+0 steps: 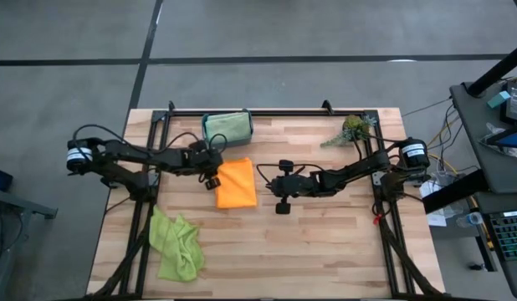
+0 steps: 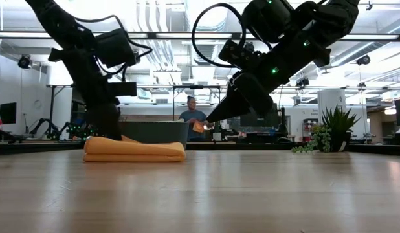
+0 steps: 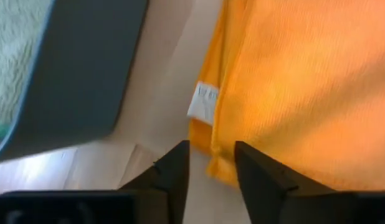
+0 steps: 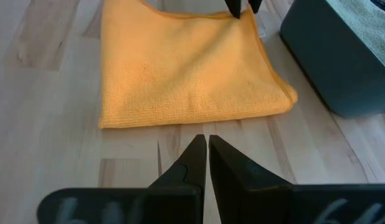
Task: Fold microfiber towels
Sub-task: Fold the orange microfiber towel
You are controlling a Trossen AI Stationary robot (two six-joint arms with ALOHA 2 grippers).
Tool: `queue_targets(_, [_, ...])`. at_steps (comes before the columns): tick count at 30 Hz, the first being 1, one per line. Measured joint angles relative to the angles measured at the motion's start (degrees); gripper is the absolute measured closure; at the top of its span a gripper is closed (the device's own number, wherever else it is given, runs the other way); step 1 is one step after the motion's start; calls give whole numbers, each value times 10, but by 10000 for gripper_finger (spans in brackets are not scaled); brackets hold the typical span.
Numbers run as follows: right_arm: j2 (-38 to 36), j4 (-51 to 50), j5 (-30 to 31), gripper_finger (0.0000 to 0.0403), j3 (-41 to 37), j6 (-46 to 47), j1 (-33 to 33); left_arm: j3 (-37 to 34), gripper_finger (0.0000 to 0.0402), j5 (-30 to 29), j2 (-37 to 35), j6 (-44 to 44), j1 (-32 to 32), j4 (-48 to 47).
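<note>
- While the orange towel [image 1: 236,184] lay folded beside the left claw [image 1: 212,179], whose fingers were seen parted and empty, one fold was judged done.
- Well in front of that claw, the lime green towel [image 1: 176,245] was left crumpled on the worktop [image 1: 325,242].
- The right claw [image 4: 207,163] was seen pinched closed, empty.

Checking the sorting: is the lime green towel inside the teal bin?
No: in the high view the lime green towel lies crumpled on the table's near left part, far from the teal bin.

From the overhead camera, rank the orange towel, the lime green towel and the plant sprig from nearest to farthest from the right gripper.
From the right gripper, shut above bare table:
1. Orange towel, folded, just beside it toward the left arm.
2. Plant sprig, at the table's far edge on the right arm's side.
3. Lime green towel, crumpled at the near left corner.
</note>
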Motion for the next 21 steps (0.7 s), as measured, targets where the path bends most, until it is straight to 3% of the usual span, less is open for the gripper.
queue_targets(9, [0, 2, 0, 390, 0, 1, -6, 59, 240, 23, -1, 1, 0, -153])
queue_targets(13, [0, 20, -12, 390, 0, 11, -17, 68, 240, 59, -5, 1, 0, -163])
queue_targets(21, [1, 34, -24, 390, 3, 10, -40, 65, 240, 72, -9, 0, -1, -169])
